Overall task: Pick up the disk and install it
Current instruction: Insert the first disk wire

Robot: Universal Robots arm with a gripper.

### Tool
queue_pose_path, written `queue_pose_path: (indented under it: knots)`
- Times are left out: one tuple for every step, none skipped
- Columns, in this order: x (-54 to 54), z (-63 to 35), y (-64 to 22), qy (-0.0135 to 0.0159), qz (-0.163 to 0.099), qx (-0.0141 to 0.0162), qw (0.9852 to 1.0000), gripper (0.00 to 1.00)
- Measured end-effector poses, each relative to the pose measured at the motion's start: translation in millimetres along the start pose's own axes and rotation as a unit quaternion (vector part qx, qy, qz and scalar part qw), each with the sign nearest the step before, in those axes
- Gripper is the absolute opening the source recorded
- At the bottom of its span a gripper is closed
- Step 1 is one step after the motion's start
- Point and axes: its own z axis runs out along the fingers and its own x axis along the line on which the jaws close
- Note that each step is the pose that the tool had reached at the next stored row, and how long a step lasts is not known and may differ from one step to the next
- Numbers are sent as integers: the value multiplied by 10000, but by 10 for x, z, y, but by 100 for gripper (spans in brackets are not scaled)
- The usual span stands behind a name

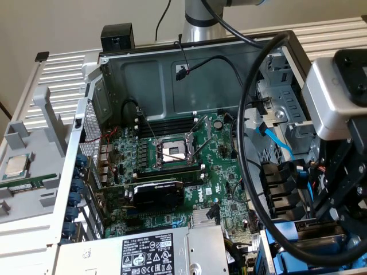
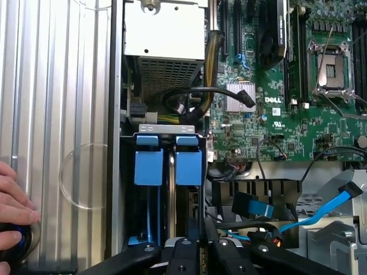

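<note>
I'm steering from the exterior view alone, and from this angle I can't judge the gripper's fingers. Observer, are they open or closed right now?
Observer: Closed. The gripper has its fingers drawn together, pointing into the drive bay. I can't tell whether anything is pinched between them.
Operator: What sits in that bay?
Observer: Two blue tabs side by side, ahead of the fingers.
Operator: Anything beside the case I should mind?
Observer: Yes, a person's hand rests on the ribbed table next to the case wall.
</note>
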Motion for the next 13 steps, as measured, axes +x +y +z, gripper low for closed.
queue_pose_path:
  knots:
    - [0, 4, 0, -1, -1, 0, 10000, 16]
    - [1, 9, 1, -2, -1, 0, 10000, 16]
    - [2, 12, 3, 0, -1, 0, 10000, 16]
    - [3, 15, 4, 0, -1, 0, 10000, 16]
    - [3, 15, 7, 0, -2, 0, 10000, 16]
    - [3, 16, 7, 1, -2, 0, 10000, 16]
    - [3, 17, 7, 0, -3, 0, 10000, 16]
    - [3, 19, 7, -1, -3, 1, 10000, 16]
    - [3, 21, 7, -1, -3, 3, 10000, 16]
    - [4, 23, 8, -1, -3, 4, 10000, 16]
    - [4, 25, 9, -1, -3, 5, 10000, 16]
    - [4, 26, 10, 0, -3, 5, 10000, 16]
    - [5, 27, 11, 0, -3, 5, 10000, 16]
